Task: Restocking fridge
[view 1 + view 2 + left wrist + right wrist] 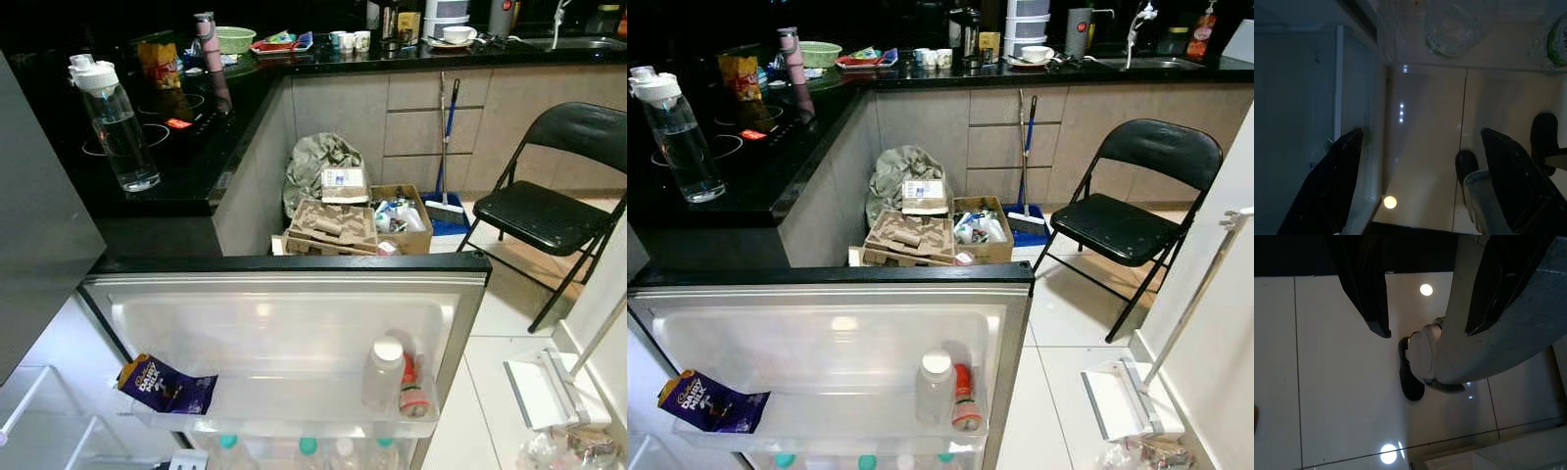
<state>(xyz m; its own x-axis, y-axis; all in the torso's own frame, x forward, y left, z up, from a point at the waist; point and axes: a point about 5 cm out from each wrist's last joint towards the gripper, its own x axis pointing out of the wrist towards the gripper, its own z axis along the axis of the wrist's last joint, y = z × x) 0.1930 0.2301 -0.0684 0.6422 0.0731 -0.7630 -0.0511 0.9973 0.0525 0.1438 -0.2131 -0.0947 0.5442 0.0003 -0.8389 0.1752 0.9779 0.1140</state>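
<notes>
The open fridge door (294, 266) stands in front of me, its inner side facing up at me. On its upper door shelf (294, 423) lie a purple chocolate bag (165, 384) at the left and, at the right, a clear white-capped bottle (383, 372) beside a small red-capped bottle (414, 387). Green-capped bottles (308, 447) stand in the shelf below. A clear water bottle (116, 122) stands on the black counter (186, 166). My left gripper (1421, 133) hangs open over the floor beside the fridge. My right gripper (1427, 332) hangs open above my leg and foot.
Cardboard boxes (333, 225) and a grey bag (323, 162) sit on the floor by the counter. A black folding chair (554, 201) stands at the right, a blue broom (446, 147) leans on the cabinets, and a white dustpan (554, 387) lies on the floor at right.
</notes>
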